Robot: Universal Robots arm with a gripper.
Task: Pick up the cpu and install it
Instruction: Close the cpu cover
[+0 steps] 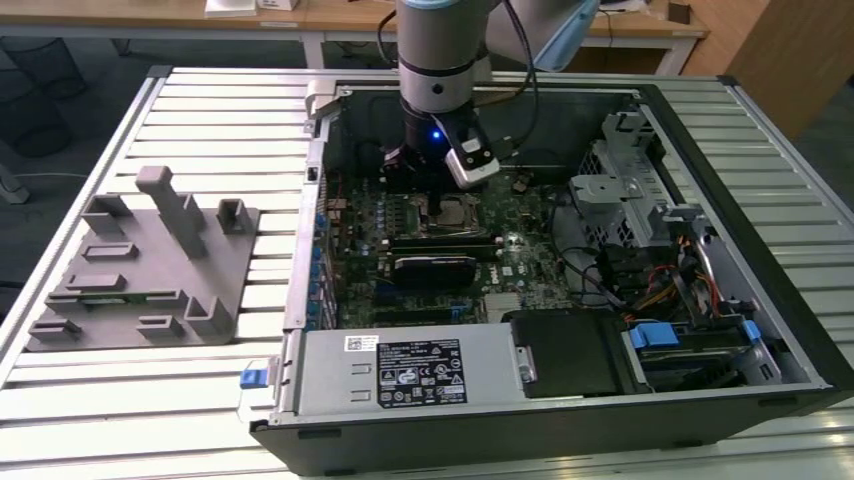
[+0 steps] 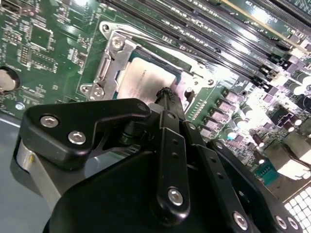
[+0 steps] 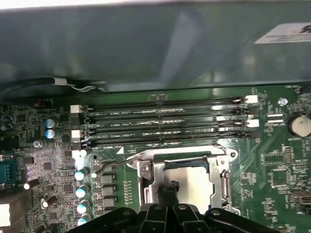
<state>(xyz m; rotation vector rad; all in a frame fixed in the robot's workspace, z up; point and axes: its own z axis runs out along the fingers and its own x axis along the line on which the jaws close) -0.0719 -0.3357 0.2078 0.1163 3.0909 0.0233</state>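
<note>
- The claw, its tips pressed together and holding nothing, hangs over the cpu.
- The cpu lies inside the socket frame.
- Memory slots run just beside that frame.

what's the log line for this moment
gripper: shut, tips just over cpu | cpu: lying in socket | contact: cannot tell
</note>
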